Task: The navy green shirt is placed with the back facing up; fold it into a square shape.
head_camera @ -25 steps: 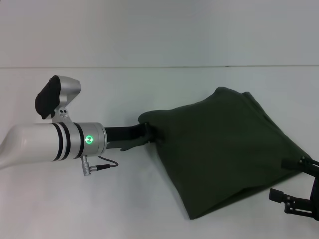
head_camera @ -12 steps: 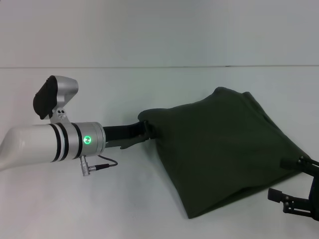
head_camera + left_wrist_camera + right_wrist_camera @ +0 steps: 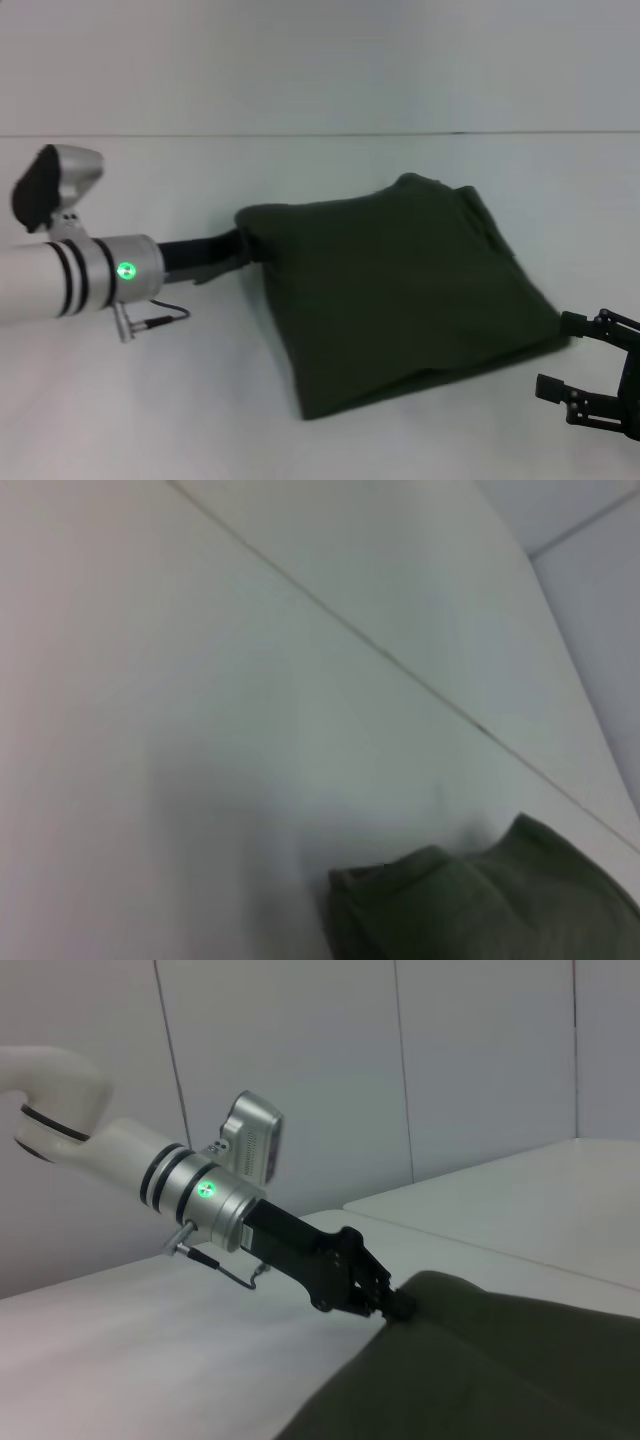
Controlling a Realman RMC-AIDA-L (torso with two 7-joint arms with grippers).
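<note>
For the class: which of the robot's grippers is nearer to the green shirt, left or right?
Left. The left gripper is shut on the shirt at its far-left corner. The right gripper sits open just off the shirt's right corner, not touching.

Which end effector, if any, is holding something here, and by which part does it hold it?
The left end effector is shut on the shirt, pinching its far-left corner. The right end effector sits open beside the shirt, holding nothing.

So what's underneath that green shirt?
Only the white table shows around the shirt. It lies folded in layers, so anything beneath or between them is hidden. The left gripper grips one corner; the right gripper sits apart, open.
</note>
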